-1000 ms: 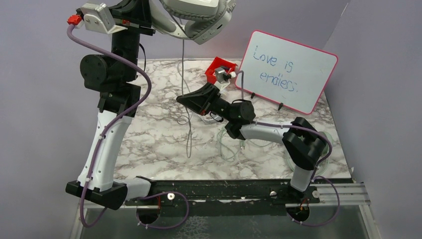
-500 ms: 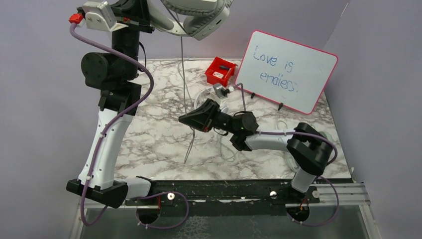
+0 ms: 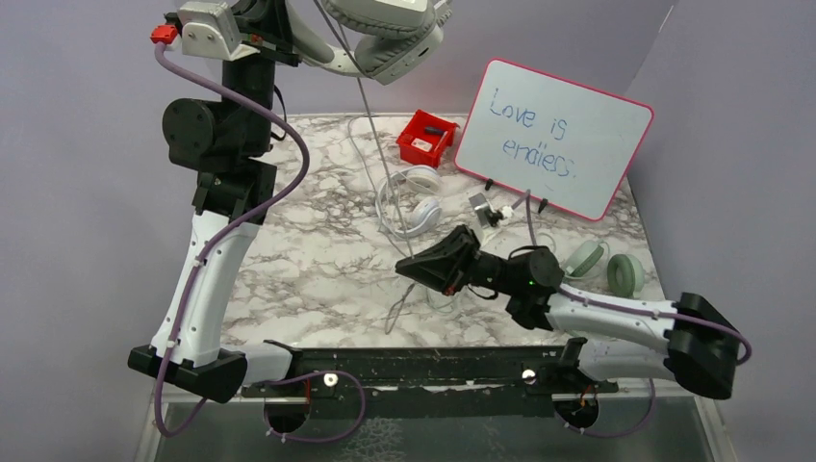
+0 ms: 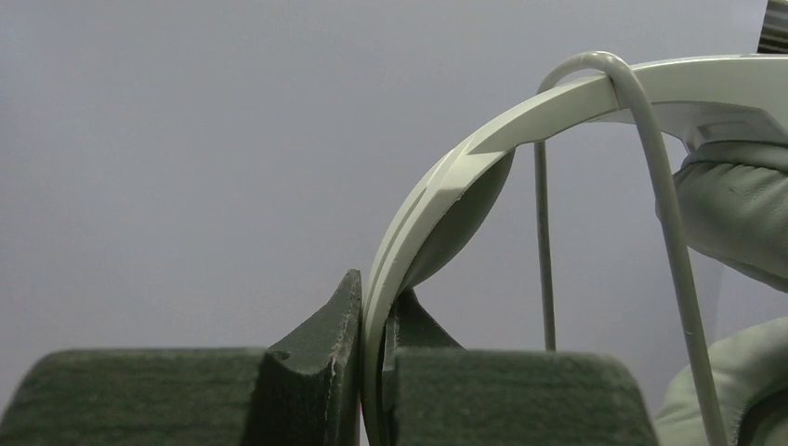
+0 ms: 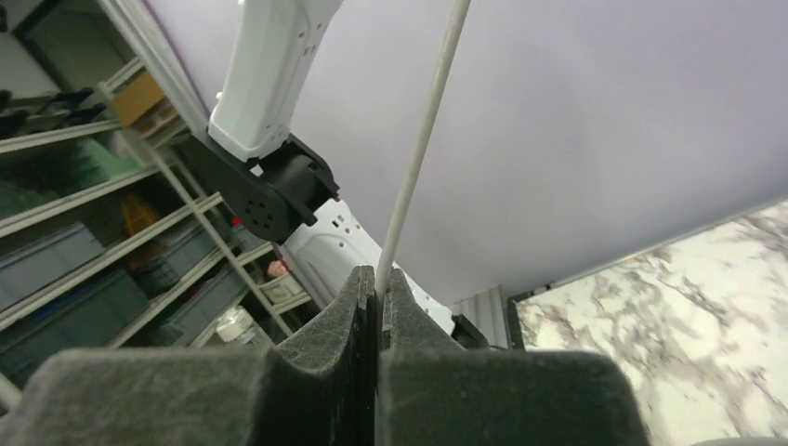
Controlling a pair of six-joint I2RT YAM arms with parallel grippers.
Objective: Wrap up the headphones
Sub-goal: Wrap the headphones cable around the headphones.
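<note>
Grey-green headphones (image 3: 385, 38) gripped at the band (image 4: 483, 139) by the left pincer (image 4: 372, 311), high above the right pincer (image 5: 376, 283), itself clenched on their cable (image 5: 423, 139). Hold it taut and wind snugly beside the left pincer

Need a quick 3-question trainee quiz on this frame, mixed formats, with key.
1. True or false: the left claw grips the raised headphones by an ear cup.
2. The right claw is shut on: A) the cable, B) a red bin, C) a whiteboard.
3. Fill in: the white headphones lie on the ____.
Key: 1 false, by the headband; 2 A; 3 table.
</note>
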